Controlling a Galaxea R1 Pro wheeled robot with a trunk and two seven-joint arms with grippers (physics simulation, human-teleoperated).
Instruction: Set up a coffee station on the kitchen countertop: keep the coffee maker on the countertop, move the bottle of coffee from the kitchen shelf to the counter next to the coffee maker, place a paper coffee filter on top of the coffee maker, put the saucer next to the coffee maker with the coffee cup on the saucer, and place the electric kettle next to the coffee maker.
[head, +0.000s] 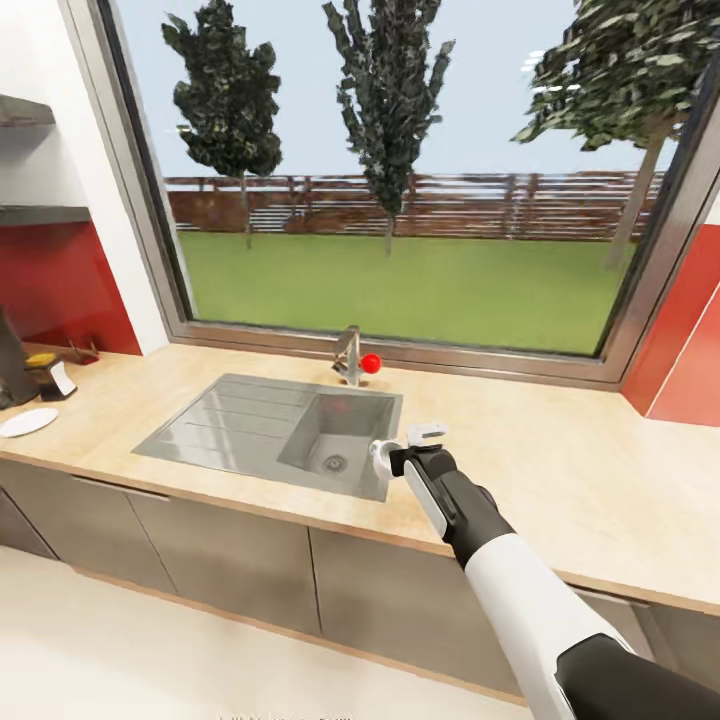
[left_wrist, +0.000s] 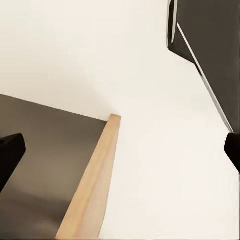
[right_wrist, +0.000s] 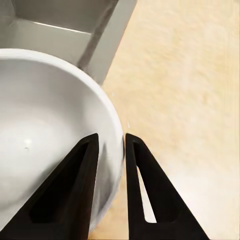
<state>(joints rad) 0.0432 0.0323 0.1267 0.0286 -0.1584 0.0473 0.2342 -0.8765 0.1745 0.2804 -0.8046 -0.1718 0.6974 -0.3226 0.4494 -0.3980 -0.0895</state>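
White coffee cup (right_wrist: 45, 135) is pinched by its rim in the right tool (right_wrist: 111, 150) — one finger inside, one outside the wall. Cup hangs over the wood table (head: 560, 470), just beside the steel sink (head: 250, 425), near its right edge. Saucer (head: 26, 422) lies far left on the table, next to the dark coffee maker (head: 12, 365), well apart from the cup. Left tool (left_wrist: 120, 150): fingertips spread wide, nothing between, over the table's edge & pale floor (left_wrist: 165, 165).
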